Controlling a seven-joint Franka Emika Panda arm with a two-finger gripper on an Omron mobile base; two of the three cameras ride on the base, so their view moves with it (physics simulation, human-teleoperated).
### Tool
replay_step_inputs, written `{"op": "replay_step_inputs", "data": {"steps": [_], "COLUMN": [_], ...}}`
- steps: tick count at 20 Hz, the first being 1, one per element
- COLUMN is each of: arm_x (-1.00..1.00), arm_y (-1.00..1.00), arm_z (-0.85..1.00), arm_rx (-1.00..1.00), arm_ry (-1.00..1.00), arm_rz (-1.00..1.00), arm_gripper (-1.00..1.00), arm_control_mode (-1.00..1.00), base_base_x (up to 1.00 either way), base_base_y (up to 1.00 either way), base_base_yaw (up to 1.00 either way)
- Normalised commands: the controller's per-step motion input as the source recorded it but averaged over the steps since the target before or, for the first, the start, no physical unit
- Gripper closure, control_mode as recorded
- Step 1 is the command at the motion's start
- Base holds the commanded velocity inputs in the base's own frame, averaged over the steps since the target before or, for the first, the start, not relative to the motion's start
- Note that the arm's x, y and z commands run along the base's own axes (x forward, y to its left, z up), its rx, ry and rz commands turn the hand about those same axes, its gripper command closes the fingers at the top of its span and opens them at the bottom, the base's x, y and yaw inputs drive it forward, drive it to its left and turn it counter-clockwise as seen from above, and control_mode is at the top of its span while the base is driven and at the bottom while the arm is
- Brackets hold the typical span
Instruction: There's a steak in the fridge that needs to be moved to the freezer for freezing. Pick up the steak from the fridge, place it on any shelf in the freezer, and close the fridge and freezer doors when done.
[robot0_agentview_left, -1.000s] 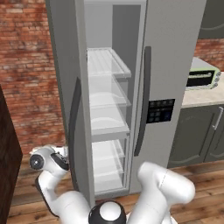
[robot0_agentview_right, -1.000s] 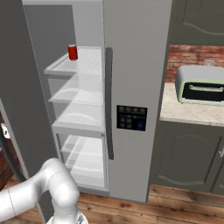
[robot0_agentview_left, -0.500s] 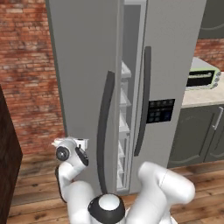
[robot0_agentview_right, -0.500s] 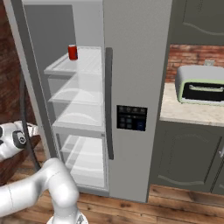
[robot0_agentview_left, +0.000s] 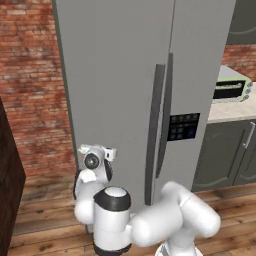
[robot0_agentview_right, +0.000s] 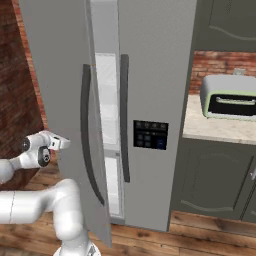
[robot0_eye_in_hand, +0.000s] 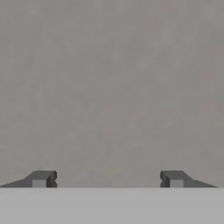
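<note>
The hand (robot0_eye_in_hand: 107, 179), fingers spread and empty, pressed flat against the wide fridge door (robot0_agentview_right: 60, 100) to shut it; a narrow gap remained at three o'clock. Steak unseen, presumably shelved inside.

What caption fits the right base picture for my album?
Robot arm pushes the wide grey fridge door nearly shut beside the closed freezer door.

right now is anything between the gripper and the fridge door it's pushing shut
Nothing visible. The gripper, open, faces the fridge door's plain grey outer face directly in the hand view, with no object between. In the right base view a narrow gap remains between that door and the freezer door.
</note>
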Motion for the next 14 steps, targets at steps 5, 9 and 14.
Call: {"op": "replay_step_inputs", "data": {"steps": [5,9,14], "arm_x": [0.76,0.74,0.79], "arm_y": [-1.00,-1.00,-1.00], "arm_z": [0.00,0.00,0.00], "arm_rx": [0.08,0.10,0.11], "arm_ry": [-0.03,-0.04,-0.04], "arm_rz": [0.01,0.04,0.09], "arm_gripper": [-1.00,-1.00,-1.00], "arm_control_mode": [-1.00,-1.00,-1.00], "base_base_x": [0.00,0.00,0.00], "base_base_y": [0.00,0.00,0.00], "base_base_yaw": [0.00,0.00,0.00]}}
